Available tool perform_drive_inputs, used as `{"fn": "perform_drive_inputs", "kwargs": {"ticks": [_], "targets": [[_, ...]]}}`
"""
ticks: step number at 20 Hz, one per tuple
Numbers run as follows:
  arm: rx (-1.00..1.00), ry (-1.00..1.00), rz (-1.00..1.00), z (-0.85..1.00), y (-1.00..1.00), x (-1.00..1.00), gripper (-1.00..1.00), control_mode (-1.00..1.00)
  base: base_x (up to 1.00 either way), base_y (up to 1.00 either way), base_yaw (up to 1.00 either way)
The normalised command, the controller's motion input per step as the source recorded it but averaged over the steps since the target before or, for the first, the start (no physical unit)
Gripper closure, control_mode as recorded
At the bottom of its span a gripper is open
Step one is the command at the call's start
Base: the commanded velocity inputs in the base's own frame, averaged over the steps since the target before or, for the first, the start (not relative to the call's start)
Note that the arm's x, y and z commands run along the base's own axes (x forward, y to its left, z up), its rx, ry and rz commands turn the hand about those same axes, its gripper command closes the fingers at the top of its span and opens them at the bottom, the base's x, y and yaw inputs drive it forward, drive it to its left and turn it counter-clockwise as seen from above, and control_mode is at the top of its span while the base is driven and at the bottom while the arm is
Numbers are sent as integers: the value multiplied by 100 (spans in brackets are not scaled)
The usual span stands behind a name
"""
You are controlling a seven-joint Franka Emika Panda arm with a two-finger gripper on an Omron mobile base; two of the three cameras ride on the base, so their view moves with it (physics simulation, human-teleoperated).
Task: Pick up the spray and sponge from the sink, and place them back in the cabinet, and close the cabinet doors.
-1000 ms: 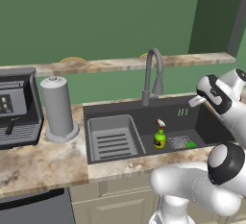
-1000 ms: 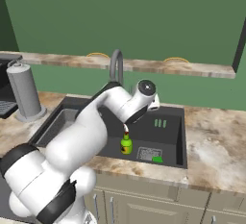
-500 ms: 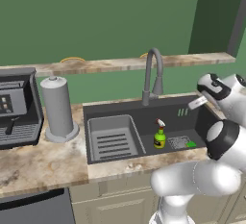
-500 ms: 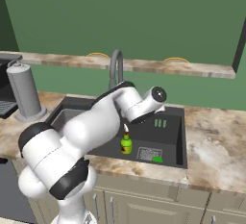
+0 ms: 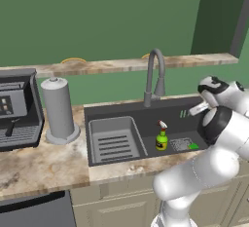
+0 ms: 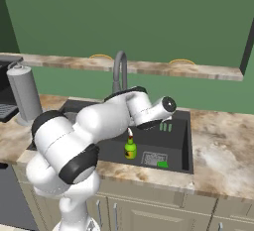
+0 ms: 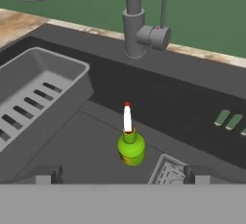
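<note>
A coffee machine (image 5: 17, 109) is sitting at the far left of the counter (image 5: 44, 165), with a paper towel roll (image 5: 59, 109) just beside it. Right of that, the sink (image 5: 121, 110) is holding a ribbed tray (image 5: 114, 140) in its left half. The spray (image 5: 162, 137) is standing upright on the basin floor right of the tray, long axis vertical, white-and-red nozzle on top; which way the nozzle faces I cannot tell. The sponge (image 5: 194, 146) is lying flat at the basin's right end, beside the drain grate (image 5: 181, 144), apart from the spray. The faucet (image 5: 154, 77) is arching behind them.

The arm is rising from below the counter and bending over the sink's right side, the hand tilted down toward the basin. The gripper (image 7: 120, 174) is hanging above the sink's right part, to the right of the spray, with its fingers (image 7: 48, 175) spread wide, grasping nothing.

The hand view is showing the spray (image 7: 130, 143) from above, between the fingertips. The right base view is showing the sponge (image 6: 162, 164) near the front wall.
</note>
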Motion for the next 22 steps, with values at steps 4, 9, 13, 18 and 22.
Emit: {"fn": "perform_drive_inputs", "kwargs": {"ticks": [4,9,13,18,22], "targets": [[0,0,0,-48,0,6,-100,-100,0,0,0],[0,0,0,-39,2,2,-100,-100,0,0,0],[0,0,0,-41,0,7,-100,-100,0,0,0],[0,0,0,-44,0,8,-100,-100,0,0,0],[0,0,0,-40,1,20,-100,-100,0,0,0]]}}
